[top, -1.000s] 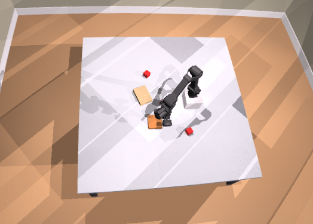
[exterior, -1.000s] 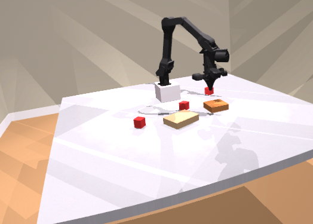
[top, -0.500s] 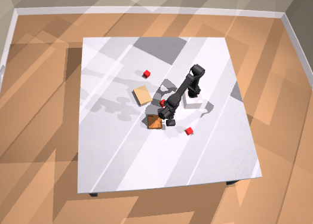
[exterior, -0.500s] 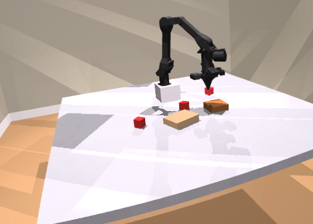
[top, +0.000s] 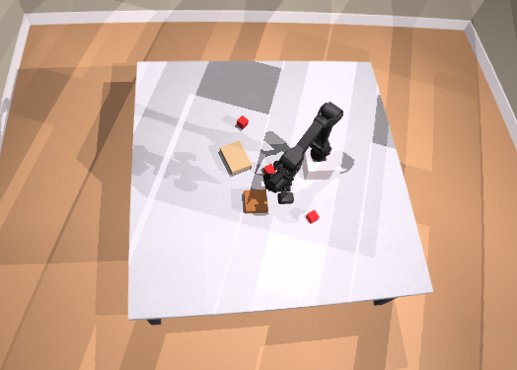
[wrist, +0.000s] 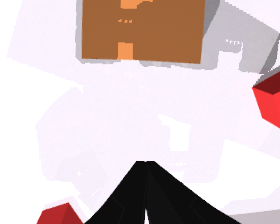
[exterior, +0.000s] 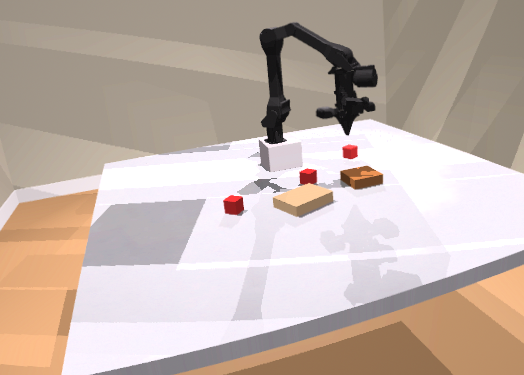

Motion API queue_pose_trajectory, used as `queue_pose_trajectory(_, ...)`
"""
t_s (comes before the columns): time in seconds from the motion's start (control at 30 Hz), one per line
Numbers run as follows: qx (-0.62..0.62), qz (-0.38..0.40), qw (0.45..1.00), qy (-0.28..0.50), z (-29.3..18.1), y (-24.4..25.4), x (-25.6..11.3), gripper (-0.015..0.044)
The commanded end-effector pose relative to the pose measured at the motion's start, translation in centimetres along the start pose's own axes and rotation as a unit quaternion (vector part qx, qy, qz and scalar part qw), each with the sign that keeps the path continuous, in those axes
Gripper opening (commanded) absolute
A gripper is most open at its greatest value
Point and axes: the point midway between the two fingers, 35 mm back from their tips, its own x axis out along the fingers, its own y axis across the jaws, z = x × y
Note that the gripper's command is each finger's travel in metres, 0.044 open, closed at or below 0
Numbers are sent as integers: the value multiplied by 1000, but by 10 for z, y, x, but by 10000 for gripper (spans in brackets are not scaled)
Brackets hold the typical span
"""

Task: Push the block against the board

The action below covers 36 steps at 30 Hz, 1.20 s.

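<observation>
The square block [top: 256, 203] [exterior: 357, 176] [wrist: 150, 37] is brown-orange and lies flat on the table. The board [top: 235, 157] [exterior: 303, 197] is pale tan, rectangular and flat, turned at an angle to the block. The two are apart, with bare table between them. The board is out of the wrist view. My gripper [exterior: 347, 132] [wrist: 144, 170] is shut and empty, pointing down above the table on the arm-base side of the block, clear of it. In the top view the hand hides its fingertips.
One red cube [top: 268, 170] [exterior: 308, 176] [wrist: 270, 100] stands between the board and the arm base. Another red cube [top: 312, 216] [exterior: 350, 151] [wrist: 60, 215] stands on the block's other side. A third red cube [top: 242, 122] [exterior: 233, 205] stands beyond the board. The arm rises from a white base [top: 319, 170] [exterior: 282, 156].
</observation>
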Motion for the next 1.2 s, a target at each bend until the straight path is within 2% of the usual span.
queue_pose_trajectory(0.0,2,-4,1000,6,-2,-1,-2,0)
queue_pose_trajectory(0.97,2,-4,1000,6,-2,-1,-2,0)
queue_pose_trajectory(1.17,-77,-3,997,6,5,7,4,0)
